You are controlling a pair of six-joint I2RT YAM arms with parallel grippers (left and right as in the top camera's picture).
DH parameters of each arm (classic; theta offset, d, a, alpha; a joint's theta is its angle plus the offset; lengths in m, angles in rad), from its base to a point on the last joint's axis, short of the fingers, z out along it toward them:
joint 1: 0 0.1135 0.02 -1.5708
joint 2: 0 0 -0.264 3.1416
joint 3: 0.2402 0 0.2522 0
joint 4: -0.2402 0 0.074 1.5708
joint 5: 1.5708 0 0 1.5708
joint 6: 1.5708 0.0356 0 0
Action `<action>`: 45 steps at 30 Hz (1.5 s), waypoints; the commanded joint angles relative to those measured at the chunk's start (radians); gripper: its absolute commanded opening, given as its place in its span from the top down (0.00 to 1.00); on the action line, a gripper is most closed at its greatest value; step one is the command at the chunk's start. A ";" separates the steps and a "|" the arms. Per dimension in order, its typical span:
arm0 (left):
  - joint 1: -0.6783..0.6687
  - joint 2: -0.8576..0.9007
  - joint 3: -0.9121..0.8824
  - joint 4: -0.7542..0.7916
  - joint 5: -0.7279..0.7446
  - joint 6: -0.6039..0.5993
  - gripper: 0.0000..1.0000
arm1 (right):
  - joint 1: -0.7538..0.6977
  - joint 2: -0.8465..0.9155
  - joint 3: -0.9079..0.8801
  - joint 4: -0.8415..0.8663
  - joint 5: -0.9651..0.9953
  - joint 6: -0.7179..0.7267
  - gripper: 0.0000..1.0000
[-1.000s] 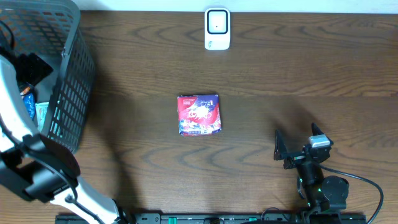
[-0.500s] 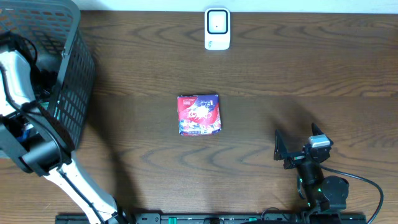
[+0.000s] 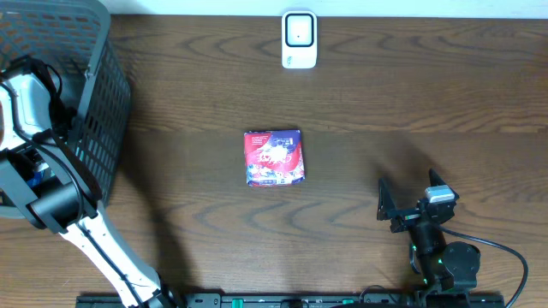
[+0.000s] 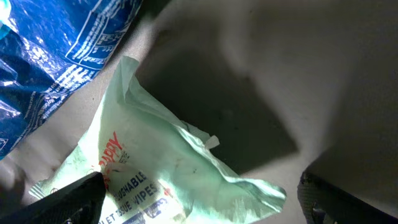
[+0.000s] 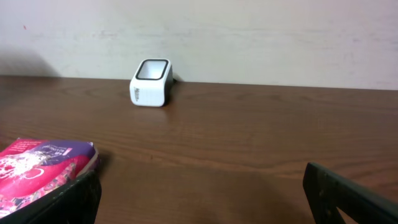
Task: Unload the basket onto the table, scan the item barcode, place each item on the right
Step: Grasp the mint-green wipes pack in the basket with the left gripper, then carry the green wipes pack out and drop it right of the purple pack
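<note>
Left fingers (image 4: 68, 202) spread as wide as they go, gripping nothing; left arm (image 3: 51, 201) reaches down inside the grey mesh basket (image 3: 103, 103) at the counter's left end. In the wrist view the 2 finger tips sit at the bottom corners, and a pale green wipes pack (image 4: 168, 168) lies crumpled on the basket floor below and between them; cannot tell if the left tip touches it. Blue foil bag (image 4: 56, 43) just beside the wipes pack, upper left. Right fingers (image 5: 348, 196) also fully apart and empty, well up over the counter (image 3: 385, 111) at its front right, touching nothing. Red and purple packet (image 3: 274, 157) lies flat mid counter, well apart from both arms. White scanner (image 3: 299, 38) stands at the far edge, apart from the packet
</note>
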 commanded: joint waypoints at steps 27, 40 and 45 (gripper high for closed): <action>0.001 -0.586 0.022 0.013 0.287 -0.021 0.93 | -0.013 -0.004 -0.003 -0.002 -0.009 -0.007 0.01; -0.063 -1.021 0.022 0.068 0.494 -0.004 0.92 | -0.013 -0.004 -0.003 -0.002 -0.009 -0.007 0.01; -0.207 -1.054 0.022 0.093 0.657 -0.005 0.92 | -0.013 -0.004 -0.003 -0.002 -0.009 -0.007 0.01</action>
